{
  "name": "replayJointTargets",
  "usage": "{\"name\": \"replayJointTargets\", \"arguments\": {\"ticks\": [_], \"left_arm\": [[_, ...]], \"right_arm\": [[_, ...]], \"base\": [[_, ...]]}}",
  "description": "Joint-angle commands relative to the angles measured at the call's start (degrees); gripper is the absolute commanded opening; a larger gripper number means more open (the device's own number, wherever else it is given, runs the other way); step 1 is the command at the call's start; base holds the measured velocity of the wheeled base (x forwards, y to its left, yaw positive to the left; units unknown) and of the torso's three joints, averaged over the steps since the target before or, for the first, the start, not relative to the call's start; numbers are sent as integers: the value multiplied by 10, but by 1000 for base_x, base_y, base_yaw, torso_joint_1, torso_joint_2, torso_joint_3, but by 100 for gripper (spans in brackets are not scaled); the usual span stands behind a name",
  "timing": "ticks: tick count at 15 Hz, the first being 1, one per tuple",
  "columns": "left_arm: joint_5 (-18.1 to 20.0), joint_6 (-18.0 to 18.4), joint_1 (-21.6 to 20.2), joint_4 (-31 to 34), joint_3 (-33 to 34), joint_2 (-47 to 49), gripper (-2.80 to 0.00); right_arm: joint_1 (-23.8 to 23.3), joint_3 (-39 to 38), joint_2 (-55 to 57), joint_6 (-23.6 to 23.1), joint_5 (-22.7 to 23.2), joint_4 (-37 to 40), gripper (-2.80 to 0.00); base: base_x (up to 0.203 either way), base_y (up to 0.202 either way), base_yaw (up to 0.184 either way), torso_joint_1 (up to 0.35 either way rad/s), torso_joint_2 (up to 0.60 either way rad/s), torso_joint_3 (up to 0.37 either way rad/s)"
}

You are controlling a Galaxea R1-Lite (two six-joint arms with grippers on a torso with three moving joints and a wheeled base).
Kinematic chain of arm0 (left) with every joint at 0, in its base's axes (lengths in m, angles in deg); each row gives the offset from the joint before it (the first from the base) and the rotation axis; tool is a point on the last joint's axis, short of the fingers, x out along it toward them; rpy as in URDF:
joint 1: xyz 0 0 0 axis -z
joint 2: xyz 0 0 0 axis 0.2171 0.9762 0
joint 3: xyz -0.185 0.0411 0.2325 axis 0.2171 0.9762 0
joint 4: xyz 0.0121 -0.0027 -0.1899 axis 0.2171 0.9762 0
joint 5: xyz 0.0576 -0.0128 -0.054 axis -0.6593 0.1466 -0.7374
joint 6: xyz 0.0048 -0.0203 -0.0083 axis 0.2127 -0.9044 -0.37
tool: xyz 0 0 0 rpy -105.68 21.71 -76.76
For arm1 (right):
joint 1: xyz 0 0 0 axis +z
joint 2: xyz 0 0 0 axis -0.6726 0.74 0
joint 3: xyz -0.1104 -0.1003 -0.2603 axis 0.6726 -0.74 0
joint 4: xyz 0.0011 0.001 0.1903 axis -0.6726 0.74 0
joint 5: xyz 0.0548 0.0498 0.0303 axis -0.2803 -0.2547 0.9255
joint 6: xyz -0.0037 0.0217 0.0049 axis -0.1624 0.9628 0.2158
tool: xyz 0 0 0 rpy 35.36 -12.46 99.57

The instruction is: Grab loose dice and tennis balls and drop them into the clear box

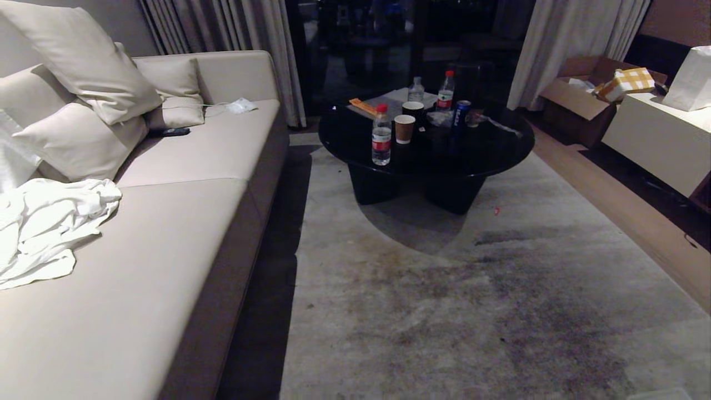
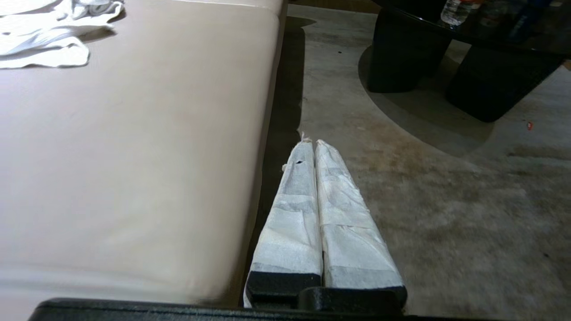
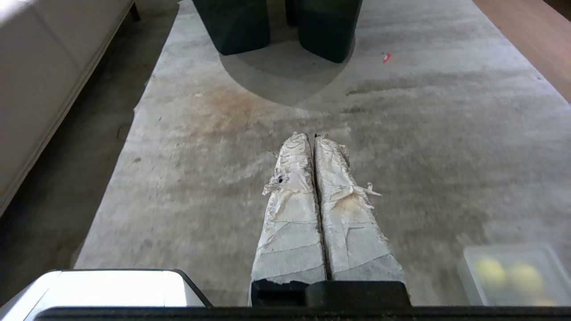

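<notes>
We see a long beige sofa [image 1: 166, 233] along the left side of a grey stained rug [image 1: 472, 311]. On the sofa: cushions [image 1: 83, 94] at the far end, a crumpled white cloth [image 1: 44, 228] near the back edge. A round black table [image 1: 427, 144] stands at the far end of the rug; on it water bottles [image 1: 381, 135], paper cups [image 1: 404, 128], a can [image 1: 460, 115], mostly toward its far edge. An open cardboard carton [image 1: 583, 94] sits on the floor at the far right.

Neither arm shows in the head view. Left pincer [image 2: 310, 141]: wrapped fingers pressed together, empty, hanging over the rug edge just beside the sofa front. Right pincer [image 3: 309, 135]: fingers together too, empty, over mid-rug.

Task things: the right wrist view shows the clear box [image 3: 513, 272], on the rug near the right pincer's base; the head view shows just a bit of its edge. Inside it we make out two blurry yellow-green round shapes, likely the tennis balls [image 3: 508, 272]; whether any dice are in there we cannot tell. No loose dice or balls are visible on rug, sofa or table.

Handling, as we judge it: the balls are light, springy and fuzzy, good grip across the middle, but they roll if nudged. The dice look to be rigid with rounded corners; take them on two opposite flat faces. The box looks thin-walled and light, so drop things in from above rather than bump its rim.
</notes>
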Motion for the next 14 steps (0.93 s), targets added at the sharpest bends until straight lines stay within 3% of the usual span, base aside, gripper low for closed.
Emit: {"name": "replayJointTargets", "arguments": {"ticks": [1,14], "left_arm": [[1,2,0,0,1,1,-280],[1,3,0,0,1,1,-280]], "right_arm": [[0,0,1,0,0,0,-280],[0,0,1,0,0,0,-280]], "base": [[-183,0,1,10,2,2],[-186,0,-1,1,2,2]]}}
